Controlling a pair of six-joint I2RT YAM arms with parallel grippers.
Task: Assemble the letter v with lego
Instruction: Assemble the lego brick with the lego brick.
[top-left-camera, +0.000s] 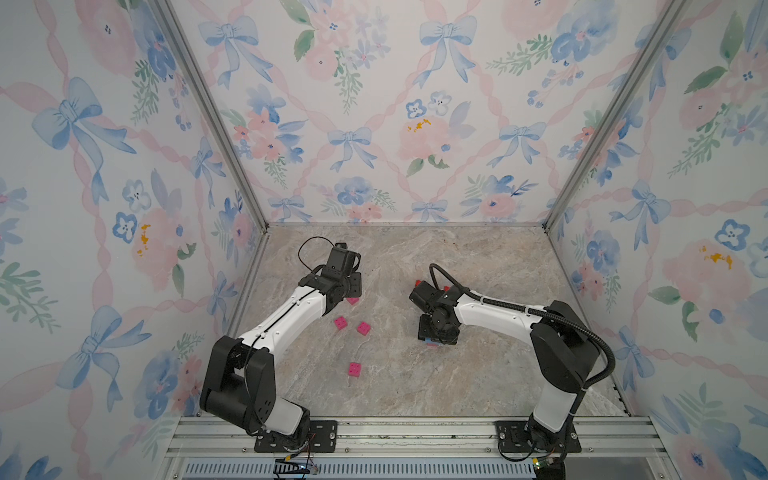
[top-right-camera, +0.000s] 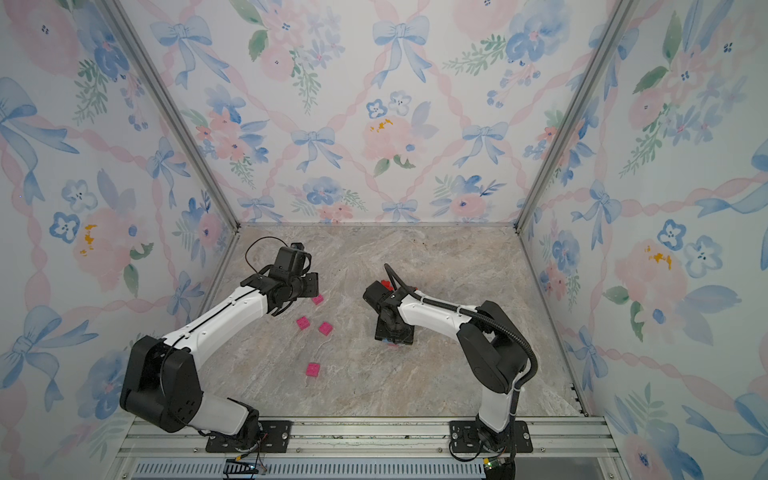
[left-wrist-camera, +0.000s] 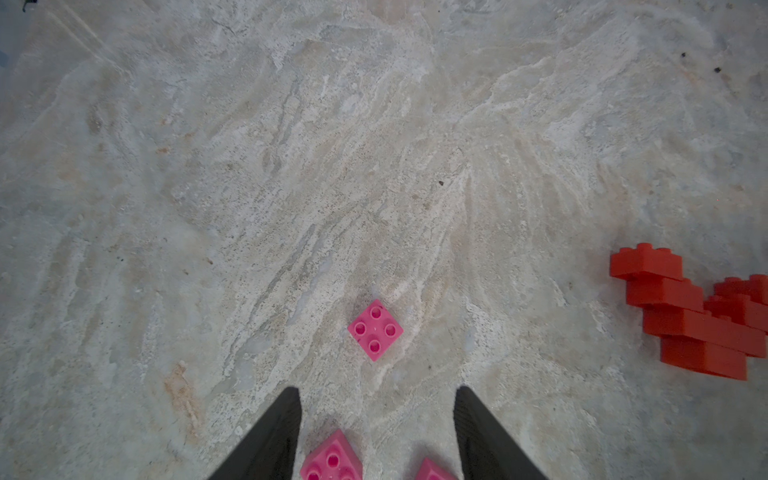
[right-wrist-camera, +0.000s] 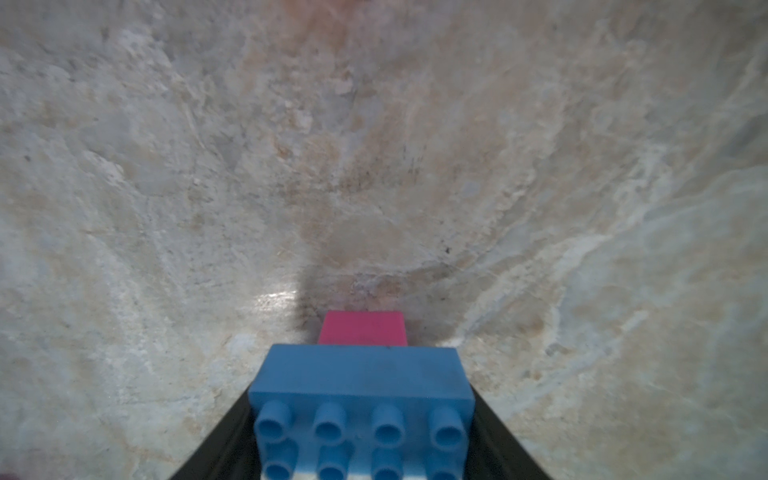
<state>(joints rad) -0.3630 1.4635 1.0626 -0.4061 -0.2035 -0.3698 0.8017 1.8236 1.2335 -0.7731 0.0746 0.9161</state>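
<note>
Pointing downward, right end effector (top-left-camera: 434, 338) grips blue brick (right-wrist-camera: 361, 374).

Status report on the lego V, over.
Left gripper open, empty, above loose square pink plastic bricks. Right gripper shut on long blue studded brick, pink brick joined underneath. Stepped red brick stack sits apart; nothing in the way.

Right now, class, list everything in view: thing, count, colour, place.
blue brick: one, blue, in right pincer.
attached pink brick: one, pink, joined to blue brick.
loose pink bricks: four, pink, left side of table.
red bricks: several, red, stepped stack on table.
table: one, beige marble, under everything.
walls: three, floral, around table.
left pincer: one, black, open above pink bricks.
right pincer: one, black, shut on blue brick.
</note>
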